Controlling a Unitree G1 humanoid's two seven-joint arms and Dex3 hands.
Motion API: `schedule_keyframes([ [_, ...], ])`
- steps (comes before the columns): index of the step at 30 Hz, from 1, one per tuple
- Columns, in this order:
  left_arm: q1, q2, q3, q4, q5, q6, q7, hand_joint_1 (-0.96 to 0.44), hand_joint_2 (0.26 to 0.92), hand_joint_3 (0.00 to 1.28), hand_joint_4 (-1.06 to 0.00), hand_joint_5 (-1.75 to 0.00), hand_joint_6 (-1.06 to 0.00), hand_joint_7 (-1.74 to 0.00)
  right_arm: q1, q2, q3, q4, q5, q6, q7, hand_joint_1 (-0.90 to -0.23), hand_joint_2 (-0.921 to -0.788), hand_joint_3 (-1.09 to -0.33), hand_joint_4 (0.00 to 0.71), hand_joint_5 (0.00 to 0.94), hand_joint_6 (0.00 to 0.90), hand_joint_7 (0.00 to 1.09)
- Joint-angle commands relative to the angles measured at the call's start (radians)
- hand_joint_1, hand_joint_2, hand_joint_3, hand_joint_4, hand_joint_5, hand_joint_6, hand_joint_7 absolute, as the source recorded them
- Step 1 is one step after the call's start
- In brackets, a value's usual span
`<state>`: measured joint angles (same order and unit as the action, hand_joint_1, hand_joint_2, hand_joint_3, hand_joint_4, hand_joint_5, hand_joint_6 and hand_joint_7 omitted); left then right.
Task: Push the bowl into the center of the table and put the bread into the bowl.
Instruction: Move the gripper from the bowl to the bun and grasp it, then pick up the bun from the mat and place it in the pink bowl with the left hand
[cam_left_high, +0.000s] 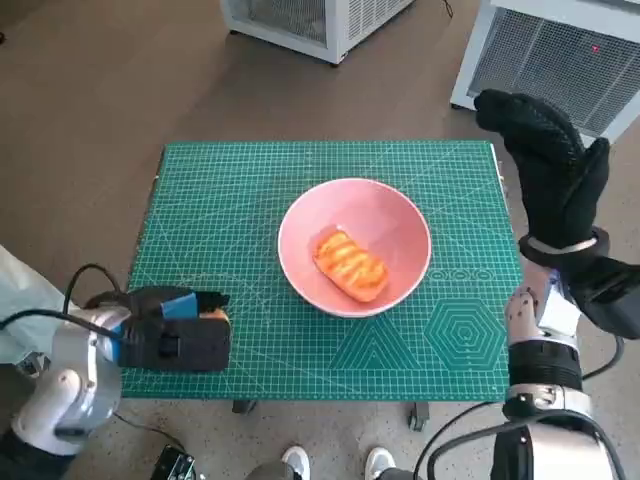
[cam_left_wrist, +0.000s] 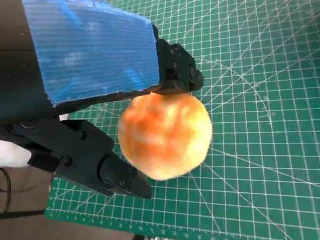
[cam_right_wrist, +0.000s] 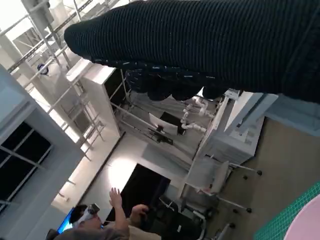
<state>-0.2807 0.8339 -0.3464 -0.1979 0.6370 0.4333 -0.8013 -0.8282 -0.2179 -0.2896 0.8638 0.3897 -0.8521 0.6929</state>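
Observation:
The pink bowl (cam_left_high: 400, 215) stands near the middle of the green cutting mat (cam_left_high: 230, 200), with one orange-glazed bread (cam_left_high: 351, 264) lying inside it. A second, round orange bread (cam_left_wrist: 165, 135) sits between the black fingers (cam_left_wrist: 177, 70) of my left hand (cam_left_high: 170, 338), low over the mat's front left corner; in the head view only a sliver of this bread (cam_left_high: 215, 314) shows. My right hand (cam_left_high: 550, 170) is raised beyond the table's right edge, its gloved fingers stretched out and holding nothing. The right wrist view shows the glove (cam_right_wrist: 210, 45) and a bit of the bowl's rim (cam_right_wrist: 309, 224).
White slatted units (cam_left_high: 560, 50) stand on the floor behind the table. A person's shoes (cam_left_high: 335, 462) show below the front edge. A person (cam_right_wrist: 100, 222) sits far off in the right wrist view. A black cable (cam_left_high: 90, 275) loops by my left forearm.

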Motion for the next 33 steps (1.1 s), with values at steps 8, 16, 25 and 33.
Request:
schedule_keyframes([
  [8,0.073,-0.038,0.017,0.09,0.052,-0.141,0.234,0.02,0.875,0.07,-0.74,-1.17,-0.73,-0.85,0.016,0.014,0.004,-0.012,0.004,0.024,-0.003,-0.685,-0.921,-0.645,0.206,0.0,0.306,0.04],
  [16,0.07,-0.054,0.033,0.144,0.048,-0.204,0.309,0.0,0.874,0.1,-0.77,-1.11,-0.68,-1.09,0.019,0.016,0.004,-0.017,0.006,0.026,0.001,-0.683,-0.921,-0.645,0.206,0.0,0.307,0.04],
  [25,0.053,-0.075,0.05,0.17,0.033,-0.232,0.315,0.0,0.878,0.09,-0.76,-1.12,-0.67,-1.1,0.019,0.013,0.002,-0.012,0.006,0.023,0.005,-0.684,-0.921,-0.644,0.207,0.0,0.308,0.04],
  [33,0.017,-0.076,0.096,0.13,-0.006,-0.248,0.305,0.0,0.886,0.08,-0.75,-1.12,-0.67,-1.11,0.02,0.013,0.003,-0.013,0.003,0.021,0.002,-0.681,-0.921,-0.645,0.207,0.0,0.308,0.04],
])
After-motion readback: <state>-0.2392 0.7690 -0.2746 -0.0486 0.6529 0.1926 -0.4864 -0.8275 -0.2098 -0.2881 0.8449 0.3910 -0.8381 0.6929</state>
